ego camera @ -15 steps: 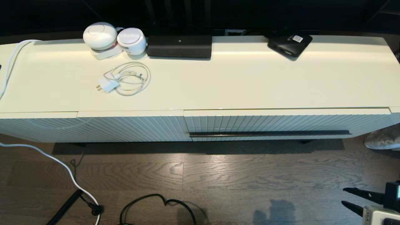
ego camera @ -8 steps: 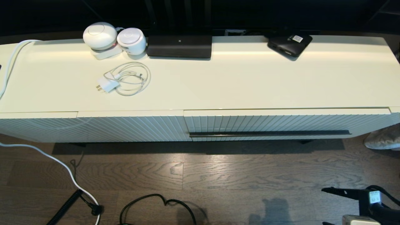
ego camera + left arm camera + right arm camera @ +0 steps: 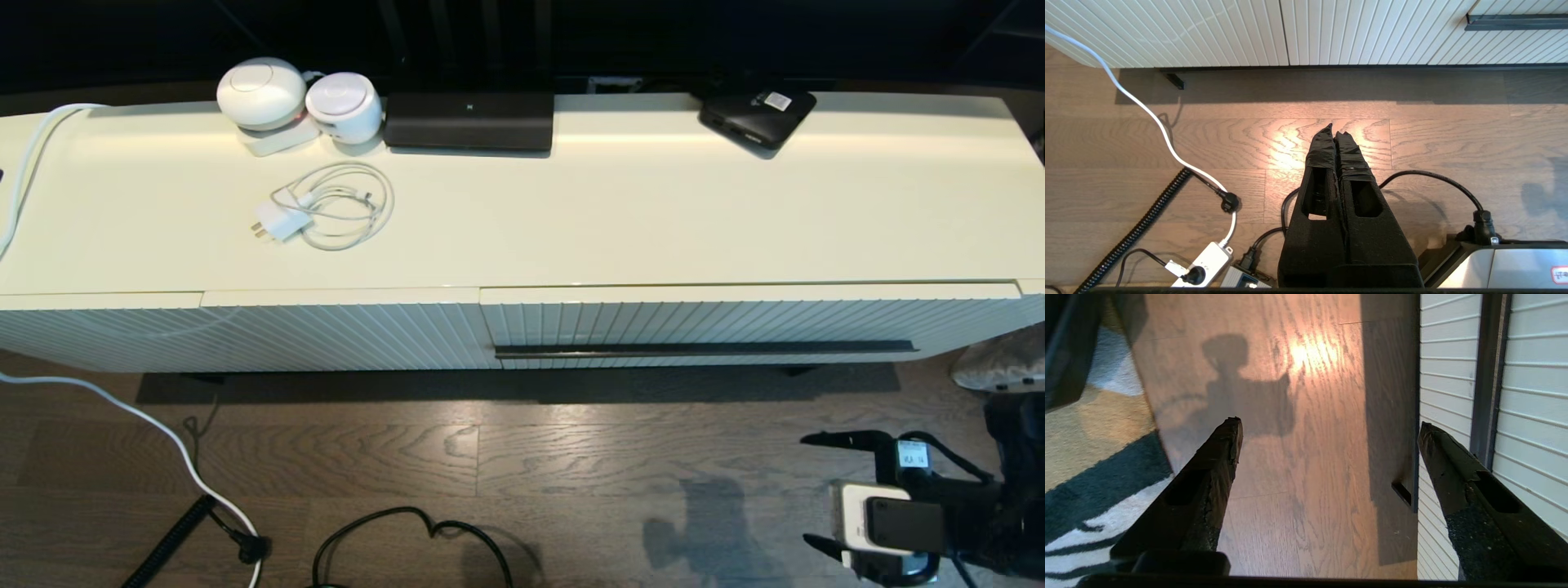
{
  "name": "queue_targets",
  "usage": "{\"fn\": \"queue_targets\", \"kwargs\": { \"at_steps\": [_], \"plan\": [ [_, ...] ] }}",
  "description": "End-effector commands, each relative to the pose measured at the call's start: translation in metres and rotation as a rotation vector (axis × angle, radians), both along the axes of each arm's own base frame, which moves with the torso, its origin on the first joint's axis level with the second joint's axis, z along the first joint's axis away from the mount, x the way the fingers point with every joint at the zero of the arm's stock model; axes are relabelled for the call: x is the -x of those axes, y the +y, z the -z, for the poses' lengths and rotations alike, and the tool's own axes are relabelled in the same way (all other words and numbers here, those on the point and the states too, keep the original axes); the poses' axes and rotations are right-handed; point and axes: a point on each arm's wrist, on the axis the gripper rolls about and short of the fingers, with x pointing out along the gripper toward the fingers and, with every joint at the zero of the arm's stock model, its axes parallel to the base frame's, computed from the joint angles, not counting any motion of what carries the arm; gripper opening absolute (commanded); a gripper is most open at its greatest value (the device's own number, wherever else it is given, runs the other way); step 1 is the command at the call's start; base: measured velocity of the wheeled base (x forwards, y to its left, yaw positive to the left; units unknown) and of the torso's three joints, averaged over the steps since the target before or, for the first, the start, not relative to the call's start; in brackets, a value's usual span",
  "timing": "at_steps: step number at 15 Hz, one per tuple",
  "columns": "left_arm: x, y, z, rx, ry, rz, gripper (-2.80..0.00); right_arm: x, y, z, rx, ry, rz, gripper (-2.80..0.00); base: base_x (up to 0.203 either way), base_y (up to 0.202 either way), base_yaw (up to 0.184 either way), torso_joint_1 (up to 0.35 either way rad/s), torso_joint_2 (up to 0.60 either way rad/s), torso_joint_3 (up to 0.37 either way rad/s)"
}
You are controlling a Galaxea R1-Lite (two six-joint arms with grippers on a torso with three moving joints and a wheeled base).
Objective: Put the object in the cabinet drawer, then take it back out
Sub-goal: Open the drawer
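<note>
Cream-white cabinet drawer [image 3: 735,322] seen shut at centre right of the head view, front vertically ribbed, long thin dark handle bar [image 3: 706,349] set low across it, right gripper [image 3: 808,490] held spread wide at lower right over the floor, left gripper [image 3: 1337,134] pressed together, umbrella unseen.

a long cream cabinet [image 3: 571,220] spans the scene, its glossy top catching a band of light along the far edge. behind it the wall area is dark, possibly a screen. the near floor [image 3: 506,457] is dark wood planks with a bright glare patch. at the far left of the right wrist view lies a patterned rug [image 3: 1090,457] in tan, black and white.
</note>
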Motion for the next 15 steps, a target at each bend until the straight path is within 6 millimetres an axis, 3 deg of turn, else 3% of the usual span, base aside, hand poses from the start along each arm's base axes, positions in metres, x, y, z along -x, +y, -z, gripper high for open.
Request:
{"fn": "queue_targets", "kwargs": {
  "at_steps": [1, 7, 15],
  "plan": [
    [0.0, 0.0, 0.0, 0.0, -0.001, 0.0, -2.8, -0.017, -0.002, 0.002, 0.0, 0.017, 0.009, 0.0, 0.0, 0.0, 0.0, 0.0, 0.0, 0.0],
    [0.0, 0.0, 0.0, 0.0, 0.001, -0.001, -2.8, -0.046, 0.001, 0.014, -0.015, 0.06, -0.005, 0.0, 0.0, 0.0, 0.0, 0.0, 0.0, 0.0],
    [0.0, 0.0, 0.0, 0.0, 0.001, -0.001, -2.8, -0.076, 0.007, 0.02, -0.075, -0.066, -0.044, 0.0, 0.0, 0.0, 0.0, 0.0, 0.0, 0.0]
  ]
}}
